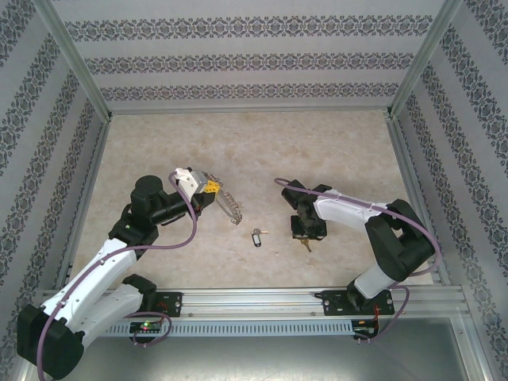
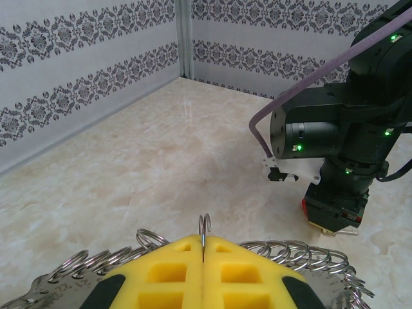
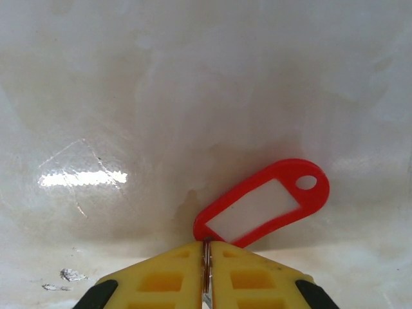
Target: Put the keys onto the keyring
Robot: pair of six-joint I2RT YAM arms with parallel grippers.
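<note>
The keyring [image 1: 231, 208], a silvery loop strung with many small rings, is held up above the table by my left gripper [image 1: 211, 189]. In the left wrist view the yellow fingers [image 2: 244, 270] of my left gripper [image 2: 204, 239] are shut on the keyring's wire, and rings [image 2: 302, 256] fan out to both sides. My right gripper [image 3: 206, 244] is shut on the thin metal ring of the red-tagged key, its red tag [image 3: 264, 203] sticking out just over the table. The dark-tagged key [image 1: 255, 236] lies loose on the table between the two grippers. My right gripper [image 1: 306, 232] points down at the table.
Patterned walls with metal frame posts [image 1: 75, 59] close in the marble table [image 1: 254, 143] on three sides. The right arm [image 2: 341, 141] stands close ahead of the left gripper. A metal rail [image 1: 262, 302] runs along the near edge.
</note>
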